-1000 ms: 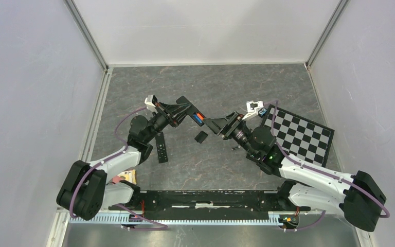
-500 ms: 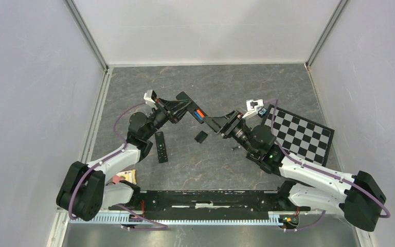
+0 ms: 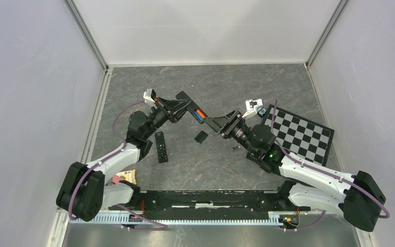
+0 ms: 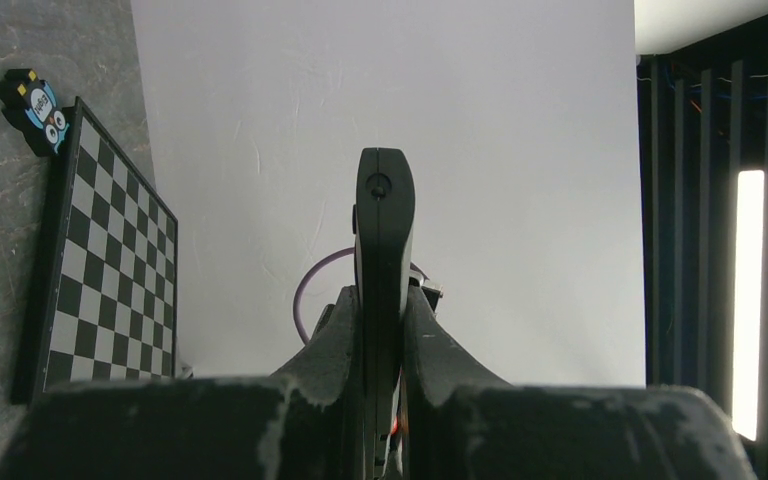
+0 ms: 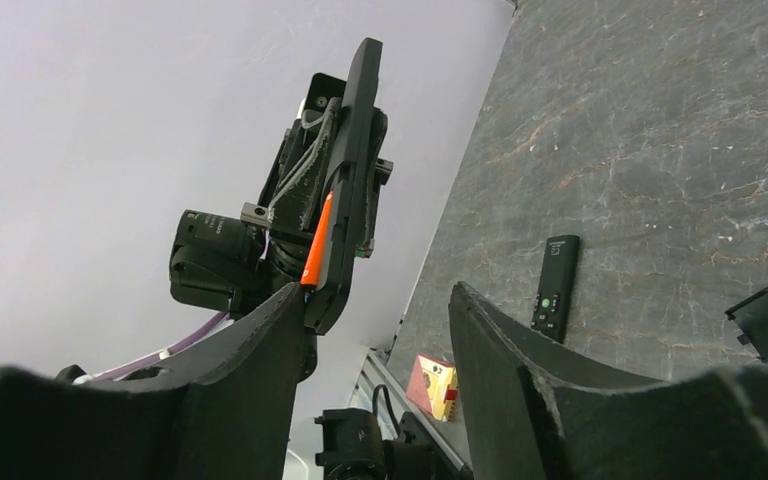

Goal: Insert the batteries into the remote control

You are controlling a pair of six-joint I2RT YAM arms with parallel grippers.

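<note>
Left gripper is clamped on the remote control, which is held off the table roughly flat. The battery bay faces up, with the orange battery seated in it and the blue battery right alongside. Right gripper sits just beside the remote's lower end, jaws apart with nothing between them, and I can't tell whether they touch it. A third battery, dark, lies loose on the table near the right arm's wrist, well apart from the remote. The flat black cover lies on the table below the two grippers. A second remote lies flat by the left forearm, with one green button visible and no readable print. The checkerboard is on the right, and an owl tag sits at its corner with writing too small to read. A red-and-yellow box near the left base has no legible label either. No brand is readable anywhere.
</note>
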